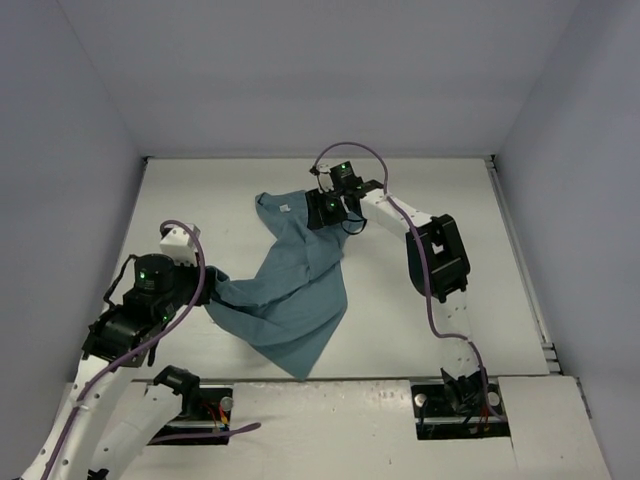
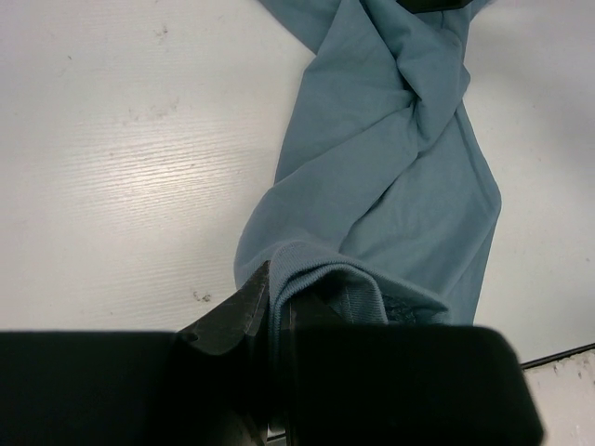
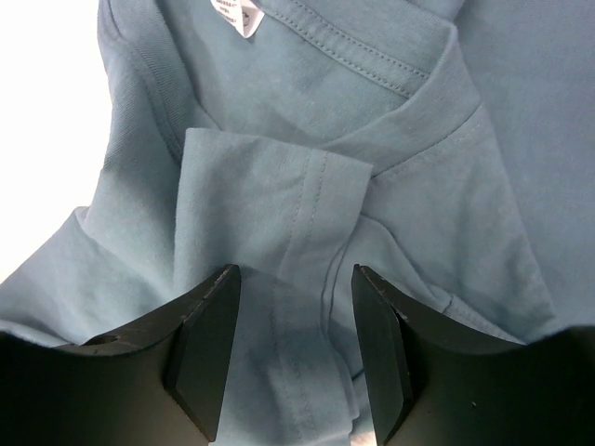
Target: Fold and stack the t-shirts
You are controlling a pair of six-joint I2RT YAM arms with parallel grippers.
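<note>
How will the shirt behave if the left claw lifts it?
Probably floppy: the shirt lies twisted and creased, so it should sag from the left claw. Likely light; thin folds bunch easily. Its far end may drag on the table.

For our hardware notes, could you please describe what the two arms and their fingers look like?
The left arm and right arm have white links and black joint housings with small green lights. A purple cable runs along each. The fingers are black, flat-sided and wedge-shaped.
</note>
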